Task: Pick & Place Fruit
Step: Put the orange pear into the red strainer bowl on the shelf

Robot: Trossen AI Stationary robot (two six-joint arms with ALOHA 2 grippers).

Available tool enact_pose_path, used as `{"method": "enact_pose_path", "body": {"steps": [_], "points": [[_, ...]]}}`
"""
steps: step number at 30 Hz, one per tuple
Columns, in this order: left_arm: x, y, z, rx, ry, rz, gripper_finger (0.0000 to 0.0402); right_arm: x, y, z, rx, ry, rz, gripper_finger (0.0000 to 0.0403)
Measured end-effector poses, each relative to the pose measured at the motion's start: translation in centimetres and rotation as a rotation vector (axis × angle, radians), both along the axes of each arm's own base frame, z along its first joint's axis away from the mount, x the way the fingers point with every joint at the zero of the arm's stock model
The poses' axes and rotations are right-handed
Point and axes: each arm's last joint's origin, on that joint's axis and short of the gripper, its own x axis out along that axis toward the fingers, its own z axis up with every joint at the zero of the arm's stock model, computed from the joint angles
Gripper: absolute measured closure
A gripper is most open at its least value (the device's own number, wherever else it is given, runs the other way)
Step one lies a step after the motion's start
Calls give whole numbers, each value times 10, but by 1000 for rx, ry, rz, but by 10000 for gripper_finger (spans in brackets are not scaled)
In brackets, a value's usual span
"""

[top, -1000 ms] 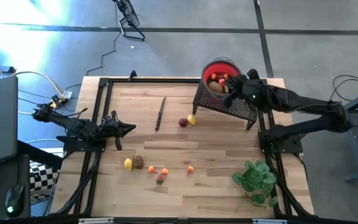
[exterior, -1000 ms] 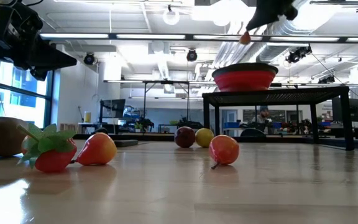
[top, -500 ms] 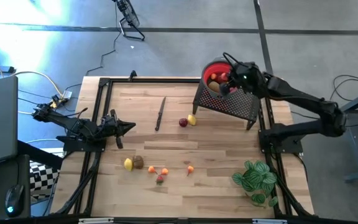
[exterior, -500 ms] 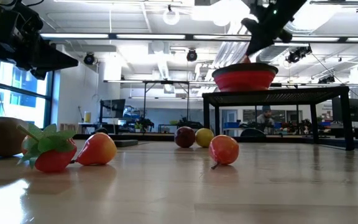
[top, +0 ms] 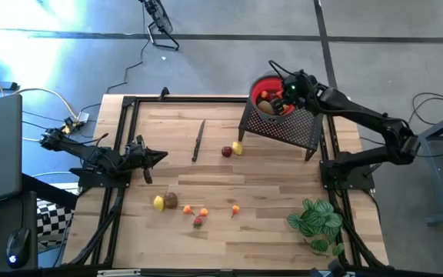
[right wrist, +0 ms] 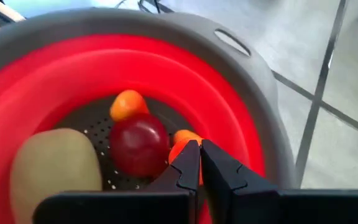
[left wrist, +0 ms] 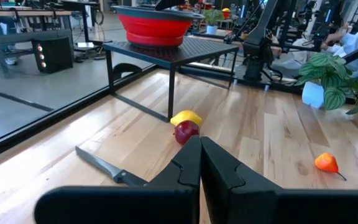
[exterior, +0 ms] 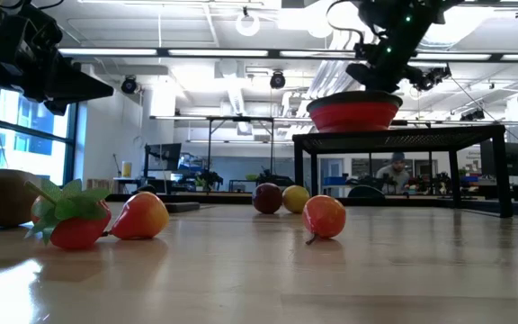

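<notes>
The red bowl (top: 268, 94) with a grey rim stands on a black mesh stand (top: 287, 129) at the far right. It holds a brownish piece (right wrist: 55, 171), a red piece (right wrist: 138, 148) and an orange piece (right wrist: 127, 104). My right gripper (right wrist: 199, 152) reaches down into the bowl, shut, with a small orange fruit (right wrist: 180, 142) at its fingertips. My left gripper (top: 162, 159) is shut and empty above the table's left side. Several fruit pieces lie on the table: a red (top: 226, 151) and a yellow one (top: 238, 148) mid-table, and a group near the front (top: 183, 206). My right gripper is shut on the small orange fruit (right wrist: 178, 144), coming from above and pointing down into the bowl. Its own fingertips hide the place of contact. The fruit is low inside the bowl, beside the red piece. I cannot tell whether it rests on the bowl's floor.
A thin dark knife (top: 198, 140) lies left of the stand. A green leafy plant (top: 316, 221) stands at the front right corner. Black rails frame the table (top: 121, 138). The wood between the stand and the front group of fruit is bare but for the red and the yellow piece.
My right gripper, still shut on the small orange fruit, has gone toward the far edge over the bowl. It has come down from high above the rim into the bowl.
</notes>
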Motion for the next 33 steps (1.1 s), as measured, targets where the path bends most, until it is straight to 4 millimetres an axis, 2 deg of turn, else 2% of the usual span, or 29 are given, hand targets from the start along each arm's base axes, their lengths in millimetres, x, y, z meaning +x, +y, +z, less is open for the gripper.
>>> {"method": "enact_pose_path", "body": {"steps": [10, 33], "points": [[0, 0, 0, 0, 0, 1, 402, -3, -2, -2, 69, -43, 34, 399], [0, 0, 0, 0, -1, 2, 402, -3, -1, -3, 94, -38, 50, 399]]}}
